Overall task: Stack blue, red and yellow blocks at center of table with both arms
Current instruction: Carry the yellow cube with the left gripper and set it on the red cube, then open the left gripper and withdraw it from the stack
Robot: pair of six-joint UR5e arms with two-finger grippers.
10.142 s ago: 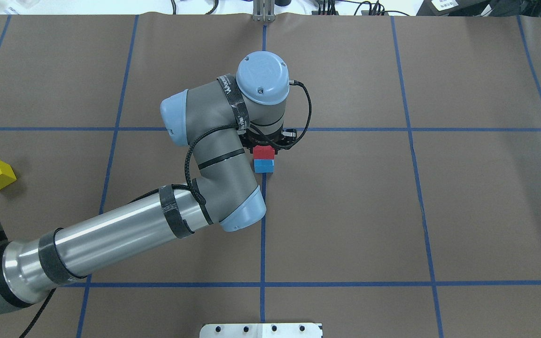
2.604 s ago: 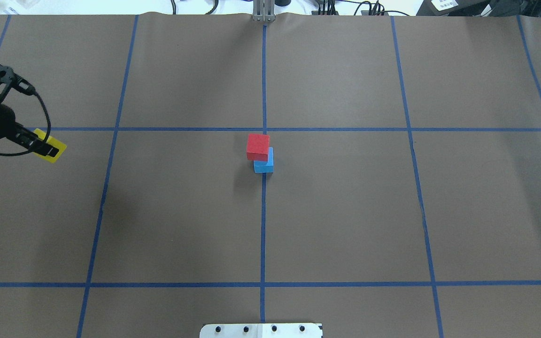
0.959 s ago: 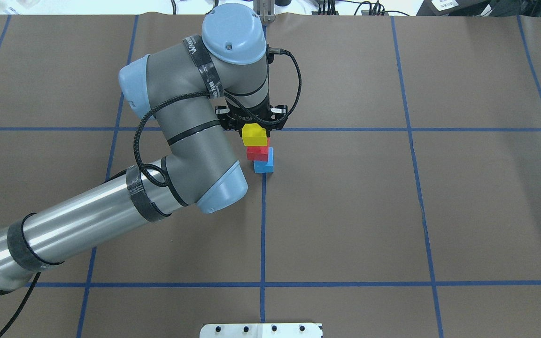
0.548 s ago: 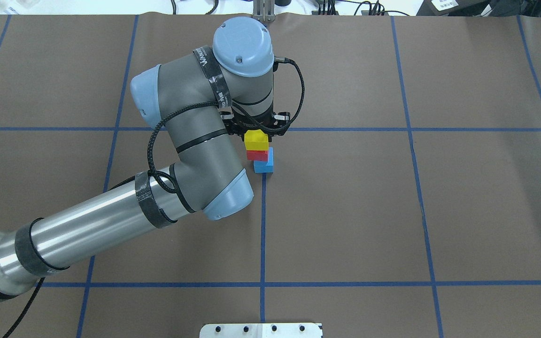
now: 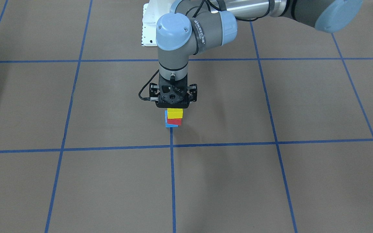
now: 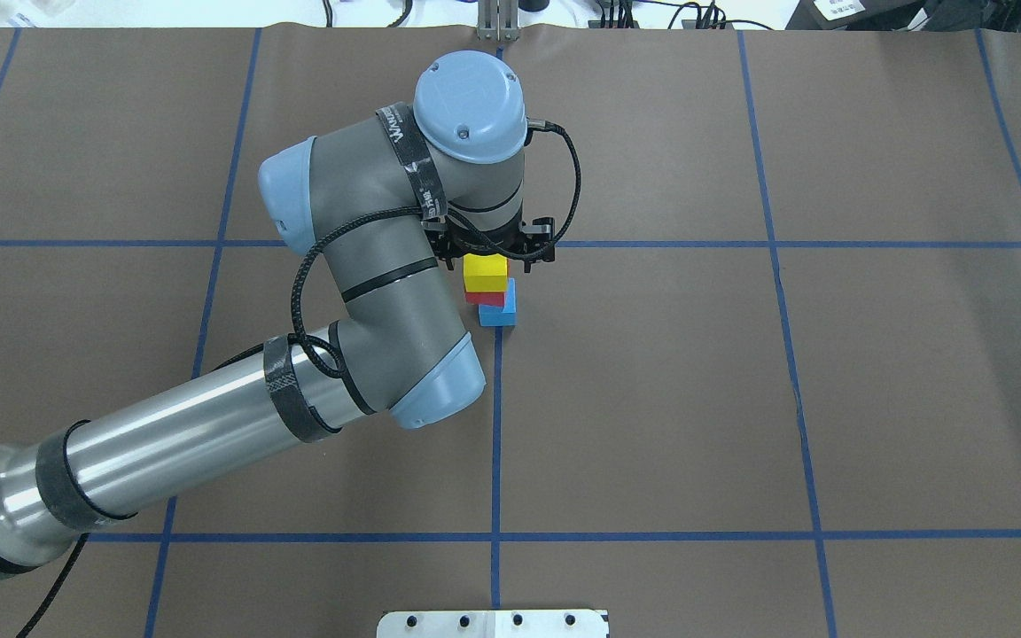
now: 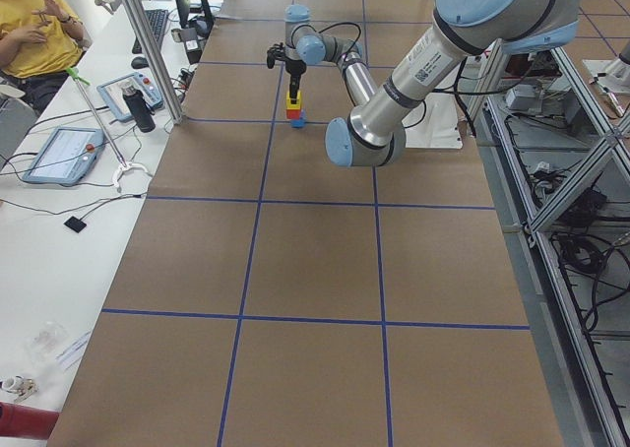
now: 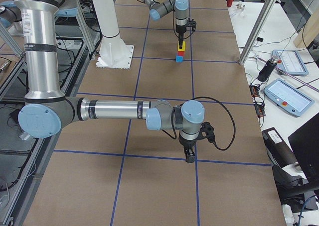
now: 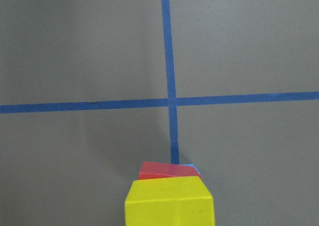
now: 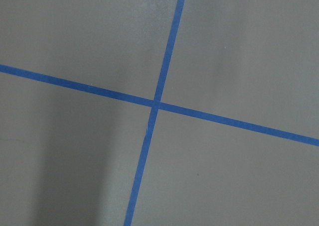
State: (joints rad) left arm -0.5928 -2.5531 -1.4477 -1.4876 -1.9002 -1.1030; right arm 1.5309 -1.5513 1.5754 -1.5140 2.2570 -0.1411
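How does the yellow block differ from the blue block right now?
The yellow block tops the stack, above the red block; the blue block is at the bottom, on the table. The yellow block sits off-centre from the blue block, not squarely above it. Both look like similar-sized cubes.

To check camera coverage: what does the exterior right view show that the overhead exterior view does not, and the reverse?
Only exterior right: the right claw hanging over the table, far from the stack, and two tablets beside the table. Only overhead: the blue block juts out past the red block. Both: the left arm above the yellow block, topmost of three.
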